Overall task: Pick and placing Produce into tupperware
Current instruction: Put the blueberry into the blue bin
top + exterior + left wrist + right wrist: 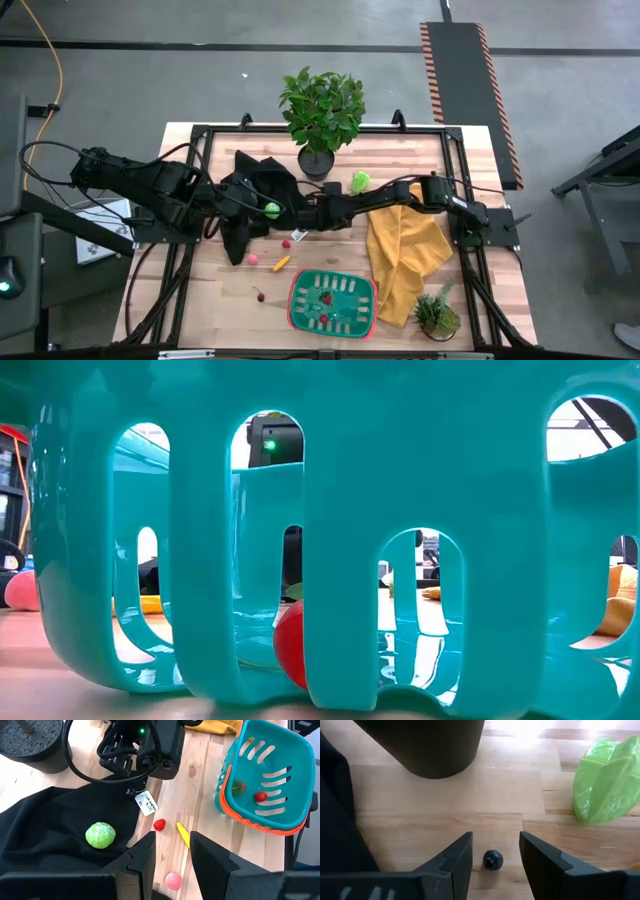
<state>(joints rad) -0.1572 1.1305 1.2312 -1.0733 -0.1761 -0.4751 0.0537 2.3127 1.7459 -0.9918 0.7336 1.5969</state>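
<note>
The tupperware [332, 300] is a green tray with a red rim near the table's near edge; it also shows in the left wrist view [265, 780], with two red bits [260, 796] on its base. A lime-green ball [100, 835] lies on a black cloth [255, 185]. A strawberry [159, 824], a yellow piece [183, 835] and a pink ball [173, 880] lie on bare wood. My left gripper [172, 855] hovers open over the cloth's edge. My right gripper [495, 857] is open, its fingers on either side of a small dark berry [493, 860] that rests on the table.
A black plant pot [420, 745] stands just beyond my right gripper, and a green star fruit [607, 780] lies beside it. A yellow cloth [405, 250] and a small potted plant [437, 315] sit on the right. A cherry [260, 295] lies left of the tupperware.
</note>
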